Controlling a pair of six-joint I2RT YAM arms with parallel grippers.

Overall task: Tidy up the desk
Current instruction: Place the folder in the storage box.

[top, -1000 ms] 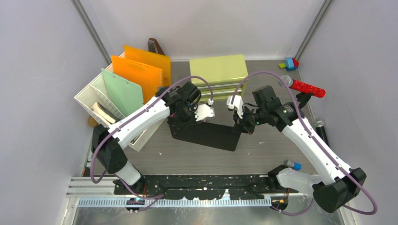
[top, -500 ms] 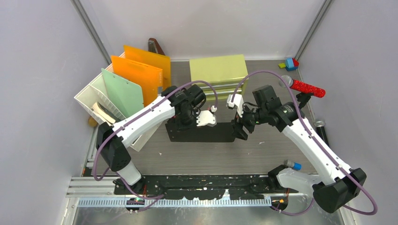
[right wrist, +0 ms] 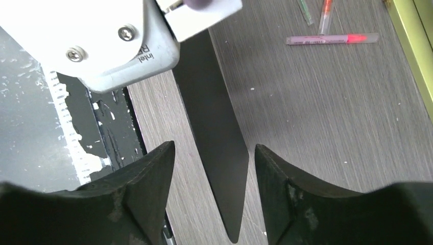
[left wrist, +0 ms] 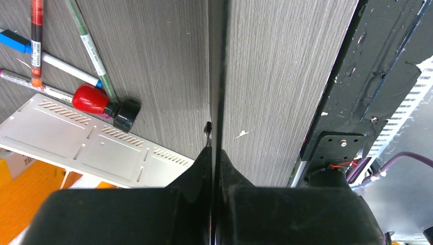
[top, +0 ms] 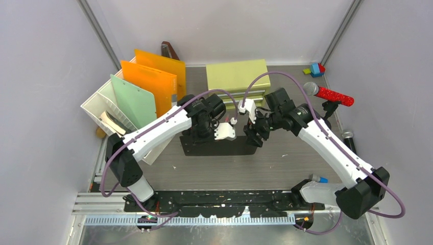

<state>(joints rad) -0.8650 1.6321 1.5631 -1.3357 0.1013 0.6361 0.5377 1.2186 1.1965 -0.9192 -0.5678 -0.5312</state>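
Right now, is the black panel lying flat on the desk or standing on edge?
On edge: the left gripper pinches the black panel, a thin line in its wrist view and a narrow strip from above.

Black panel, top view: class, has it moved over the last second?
Yes. The black panel has swung its right end back towards the yellow-green cabinet and now sits parallel to the cabinet's front.

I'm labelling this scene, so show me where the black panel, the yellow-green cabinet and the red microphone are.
black panel [top: 214, 148], top external view, its flat face.
yellow-green cabinet [top: 237, 75], top external view, its top surface.
red microphone [top: 334, 95], top external view, its glittery handle.
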